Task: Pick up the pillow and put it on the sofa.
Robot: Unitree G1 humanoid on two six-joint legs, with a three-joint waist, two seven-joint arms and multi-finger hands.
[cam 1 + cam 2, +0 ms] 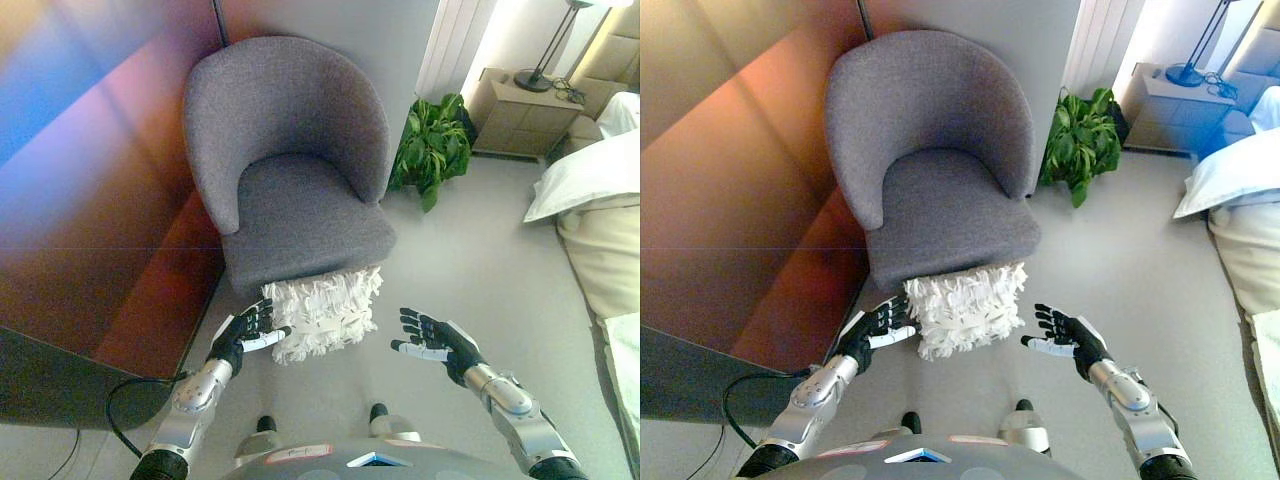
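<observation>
Grey floor [470,270], pillow [322,314] leaning on sofa [290,160]; my left hand [243,333] touching, right hand [436,338] apart, fingers released.

The pale grey floor [470,270] carries nearly everything here. A grey upholstered armchair [295,160] stands on it against the wall, its seat bare. At the foot of the chair's front edge a white, shaggy pillow [322,310] lies on the floor — its upper edge touches the chair's base. To the right of the chair, near the wall, a leafy green plant [432,148] sits on the floor. Further right a light wooden nightstand [520,115] stands in the corner, with a lamp [548,55] on its top. Along the right edge, a bed [610,250] rests on the floor — a white bed pillow [590,175] lies on it.
</observation>
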